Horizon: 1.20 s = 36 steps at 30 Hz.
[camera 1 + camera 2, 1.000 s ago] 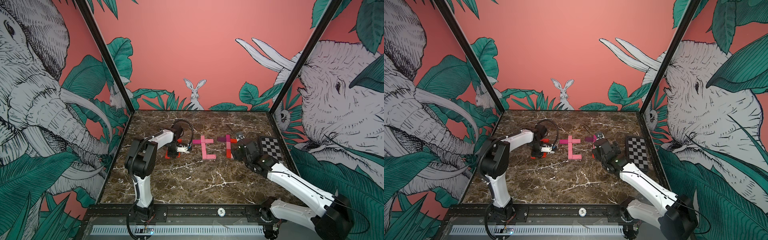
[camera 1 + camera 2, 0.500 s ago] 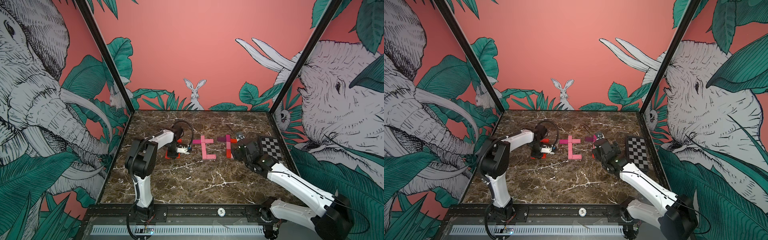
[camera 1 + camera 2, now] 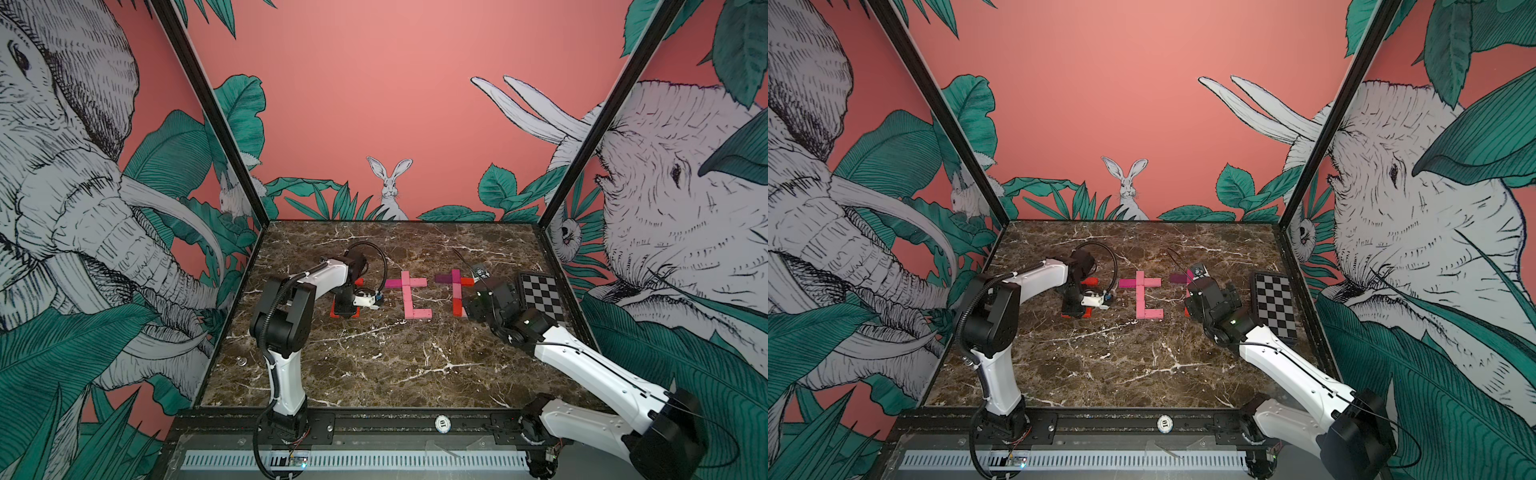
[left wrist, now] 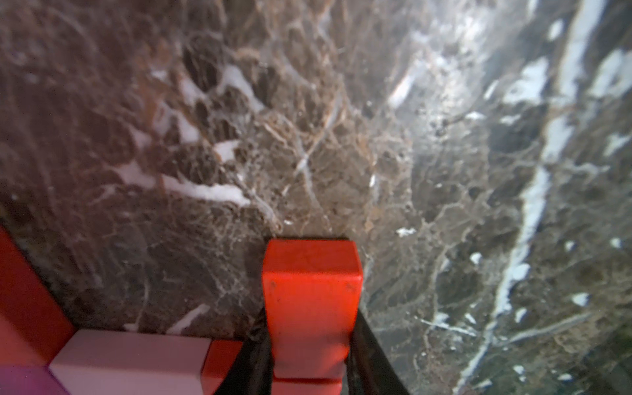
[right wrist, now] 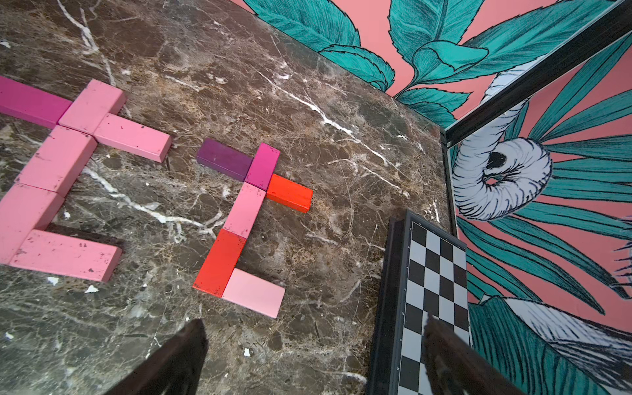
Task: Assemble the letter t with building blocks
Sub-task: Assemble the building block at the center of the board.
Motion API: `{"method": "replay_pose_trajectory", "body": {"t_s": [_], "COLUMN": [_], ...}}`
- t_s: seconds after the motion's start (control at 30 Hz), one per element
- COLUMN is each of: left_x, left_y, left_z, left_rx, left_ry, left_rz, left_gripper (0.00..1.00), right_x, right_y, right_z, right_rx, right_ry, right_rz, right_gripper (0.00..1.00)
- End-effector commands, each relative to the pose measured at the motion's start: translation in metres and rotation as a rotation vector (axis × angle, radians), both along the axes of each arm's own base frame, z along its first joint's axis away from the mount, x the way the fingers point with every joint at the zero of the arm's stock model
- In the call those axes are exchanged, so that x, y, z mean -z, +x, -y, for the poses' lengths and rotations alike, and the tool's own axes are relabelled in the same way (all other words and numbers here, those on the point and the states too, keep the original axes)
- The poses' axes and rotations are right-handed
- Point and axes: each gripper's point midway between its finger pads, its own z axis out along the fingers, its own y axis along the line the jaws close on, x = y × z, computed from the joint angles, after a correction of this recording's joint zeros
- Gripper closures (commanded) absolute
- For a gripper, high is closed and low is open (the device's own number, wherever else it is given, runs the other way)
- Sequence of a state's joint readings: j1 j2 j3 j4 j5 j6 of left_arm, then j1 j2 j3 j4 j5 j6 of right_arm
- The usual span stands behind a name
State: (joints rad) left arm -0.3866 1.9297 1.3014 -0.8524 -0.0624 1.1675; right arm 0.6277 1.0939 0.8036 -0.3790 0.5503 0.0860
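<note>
On the left part of the tabletop (image 3: pixel 374 365), a red block (image 4: pixel 311 297) is being gripped firmly between the left fingers (image 4: pixel 369 349), low over the marble. Whether its underside is touching the surface cannot be told. Just beside it, an unfinished letter (image 4: pixel 130 359) of pale pink, red and magenta pieces is being built. In both top views most of that letter is being hidden by the left arm.

The step in hand is judged to be the placing of this red block as a piece of that letter, probably its foot. For the next move, the block is to be lowered flat, brought flush against its neighbour and squared, and only then let go. A skewed release is likely to nudge the joined pieces apart.

Further out, a pink letter (image 3: pixel 409 297) and a mixed letter (image 3: pixel 457 291) of purple, magenta, pink and red are lying complete in the middle of the tabletop. Beyond them, the right fingers (image 5: pixel 178 362) are being held wide apart and empty, near the checkerboard plate (image 3: pixel 540 297).
</note>
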Motion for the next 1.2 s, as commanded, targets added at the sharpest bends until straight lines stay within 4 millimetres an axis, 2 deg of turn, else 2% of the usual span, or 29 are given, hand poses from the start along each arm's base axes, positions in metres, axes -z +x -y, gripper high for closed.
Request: {"method": "replay_pose_trajectory", "body": {"t_s": [0.0, 0.47, 1.17], "left_x": [0.01, 0.014, 0.015], "left_y": [-0.019, -0.009, -0.011], "left_z": [-0.01, -0.017, -0.018], "left_rx": [0.033, 0.038, 0.04], "left_ry": [0.046, 0.094, 0.1], "left_rz": [-0.072, -0.028, -0.034], "left_gripper": [1.0, 1.0, 1.0], "right_x": [-0.003, -0.003, -0.003], "right_y": [0.002, 0.003, 0.003], "right_z": [0.003, 0.003, 0.002], "right_rx": [0.015, 0.016, 0.014], "right_ry": [-0.001, 0.001, 0.006], "right_rz": [0.015, 0.015, 0.014], "right_gripper": [0.04, 0.04, 0.04]}}
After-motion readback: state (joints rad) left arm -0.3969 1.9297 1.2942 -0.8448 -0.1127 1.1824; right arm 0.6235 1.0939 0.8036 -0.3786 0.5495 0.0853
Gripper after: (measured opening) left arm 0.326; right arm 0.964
